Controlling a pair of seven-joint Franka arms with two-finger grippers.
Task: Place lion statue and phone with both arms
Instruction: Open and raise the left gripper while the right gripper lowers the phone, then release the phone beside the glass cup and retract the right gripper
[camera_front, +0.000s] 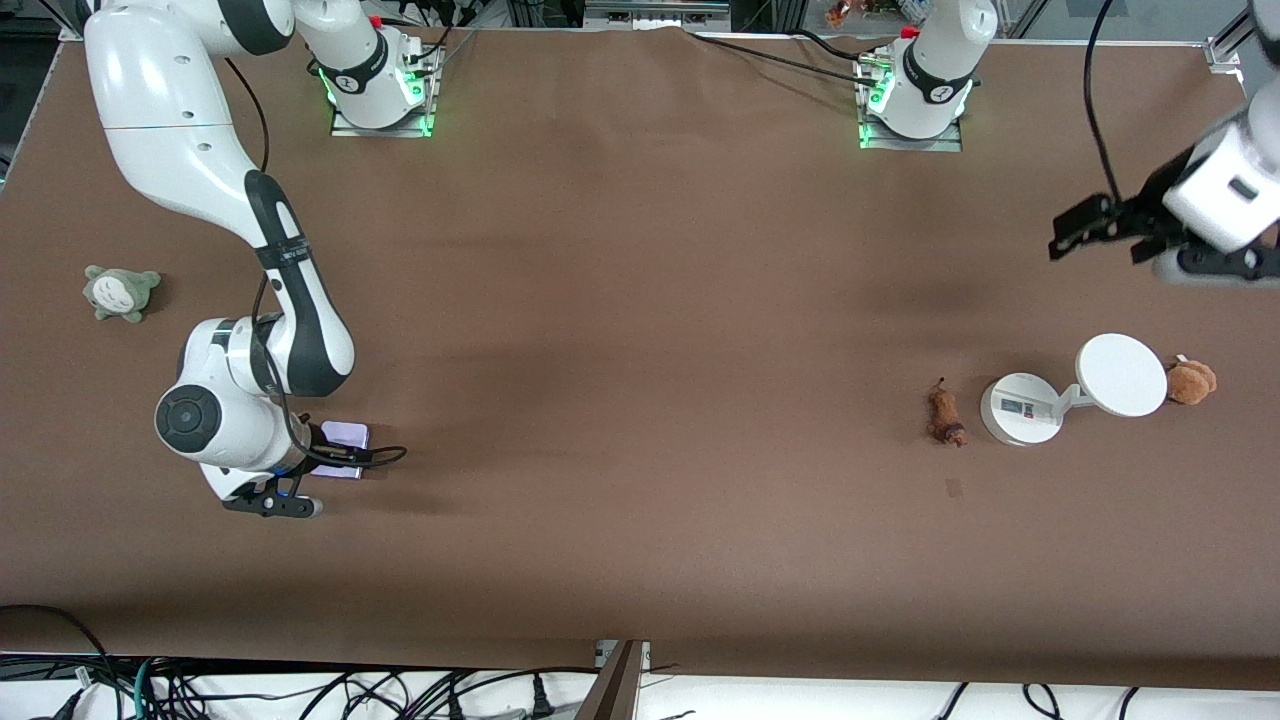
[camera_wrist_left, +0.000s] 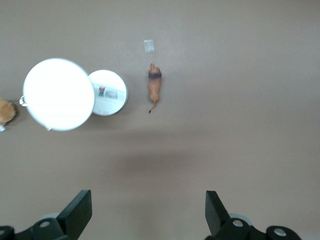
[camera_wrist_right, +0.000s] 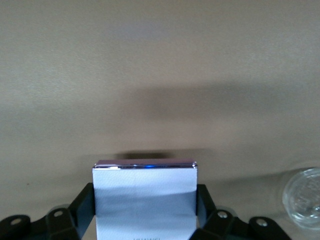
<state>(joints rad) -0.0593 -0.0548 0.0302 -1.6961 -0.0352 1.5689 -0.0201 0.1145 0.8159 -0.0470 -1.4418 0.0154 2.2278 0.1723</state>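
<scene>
The phone (camera_front: 346, 437) is a pale lavender slab with a purple edge, near the right arm's end of the table. My right gripper (camera_front: 335, 458) is shut on it. In the right wrist view the black fingers (camera_wrist_right: 86, 202) press against both sides of the phone (camera_wrist_right: 145, 182). The lion statue (camera_front: 945, 416) lies on the table toward the left arm's end, beside a white stand. My left gripper (camera_front: 1097, 240) is open and empty, high in the air over that end of the table. The left wrist view shows the lion statue (camera_wrist_left: 155, 87) well ahead of the spread fingers (camera_wrist_left: 80, 210).
A white stand with a round base (camera_front: 1020, 408) and a round disc (camera_front: 1122, 374) stands beside the lion. A fluffy brown plush (camera_front: 1190, 382) lies beside the disc. A grey-green plush (camera_front: 120, 292) lies at the right arm's end. A small tape mark (camera_front: 953, 487) lies nearer the camera than the lion.
</scene>
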